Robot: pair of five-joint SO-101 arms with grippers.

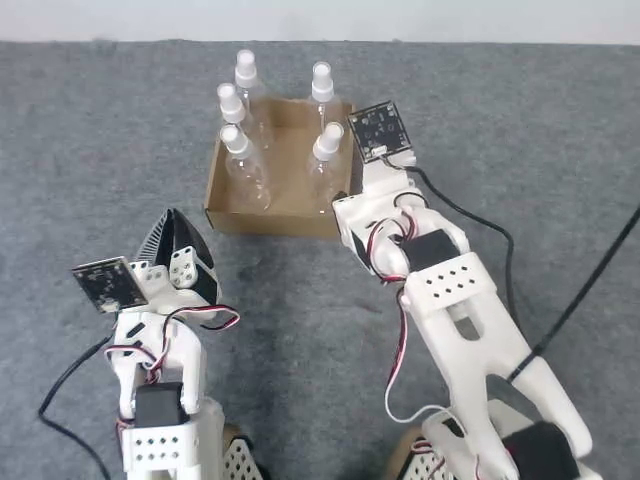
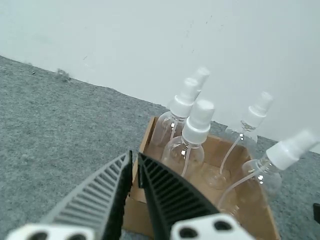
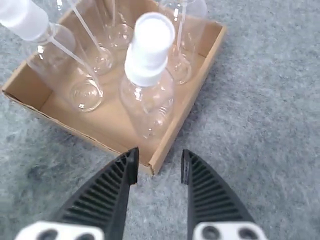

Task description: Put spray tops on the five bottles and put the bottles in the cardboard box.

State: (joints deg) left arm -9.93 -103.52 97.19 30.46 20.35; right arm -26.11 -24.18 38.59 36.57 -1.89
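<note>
Two arms stand at the grey table. The right arm reaches forward, and the right gripper hangs just above the near right corner of the cardboard box, jaws apart with nothing between them. The left arm sits drawn back, well short of the box. The left gripper points toward the box's near left side, its jaws almost together and empty. Five clear bottles stand upright inside the box, and neither gripper touches any of them. Each wears a white spray top, five in all. Three bottles stand along the box's left side and two along its right.
</note>
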